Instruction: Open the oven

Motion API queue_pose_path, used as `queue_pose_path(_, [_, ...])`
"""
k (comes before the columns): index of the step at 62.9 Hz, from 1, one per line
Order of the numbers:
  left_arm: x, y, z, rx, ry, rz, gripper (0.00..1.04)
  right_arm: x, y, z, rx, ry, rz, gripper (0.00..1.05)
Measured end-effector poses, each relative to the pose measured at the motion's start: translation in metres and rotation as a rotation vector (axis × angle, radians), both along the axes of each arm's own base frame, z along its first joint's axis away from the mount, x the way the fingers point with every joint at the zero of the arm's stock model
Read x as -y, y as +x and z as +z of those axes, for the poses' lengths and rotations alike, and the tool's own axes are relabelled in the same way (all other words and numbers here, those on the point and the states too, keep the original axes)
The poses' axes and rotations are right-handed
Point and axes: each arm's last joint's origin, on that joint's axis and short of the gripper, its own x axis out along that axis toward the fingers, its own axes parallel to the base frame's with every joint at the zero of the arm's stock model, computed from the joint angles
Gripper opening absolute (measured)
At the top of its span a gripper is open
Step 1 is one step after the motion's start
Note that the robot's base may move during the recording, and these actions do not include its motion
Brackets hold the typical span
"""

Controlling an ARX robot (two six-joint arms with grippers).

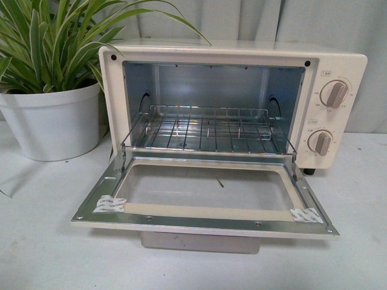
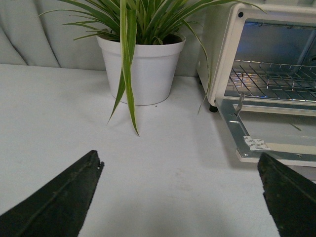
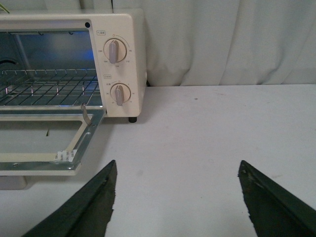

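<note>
The cream-white oven [image 1: 338, 66] stands at the middle of the table with its glass-windowed door [image 1: 205, 190] folded down flat toward me. The wire rack [image 1: 208, 130] shows inside, and two round knobs [image 1: 334, 93] sit on its right panel. The handle shows under the door's front edge. Neither arm shows in the front view. My left gripper [image 2: 180, 160] is open and empty over bare table, left of the oven [image 2: 222, 54]. My right gripper [image 3: 177, 168] is open and empty over bare table, right of the oven [image 3: 136, 59].
A green plant in a white pot [image 1: 54, 121] stands just left of the oven, its leaves reaching over the oven's top corner; it also shows in the left wrist view [image 2: 143, 69]. A grey curtain [image 3: 222, 39] hangs behind the table.
</note>
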Motion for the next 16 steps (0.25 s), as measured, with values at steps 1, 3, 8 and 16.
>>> queue_pose_path(1, [0.0, 0.0, 0.0, 0.0, 0.001, 0.0, 1.0, 0.0, 0.0, 0.0, 0.0, 0.001, 0.0, 0.97])
queue_pose_path(3, [0.0, 0.0, 0.0, 0.0, 0.001, 0.0, 0.98, 0.0, 0.0, 0.0, 0.0, 0.001, 0.0, 0.97])
queue_pose_path(8, [0.0, 0.0, 0.0, 0.0, 0.001, 0.0, 0.98, 0.0, 0.0, 0.0, 0.0, 0.0, 0.0, 0.95])
queue_pose_path(16, [0.0, 0.0, 0.0, 0.0, 0.001, 0.0, 0.98, 0.0, 0.0, 0.0, 0.0, 0.001, 0.0, 0.95])
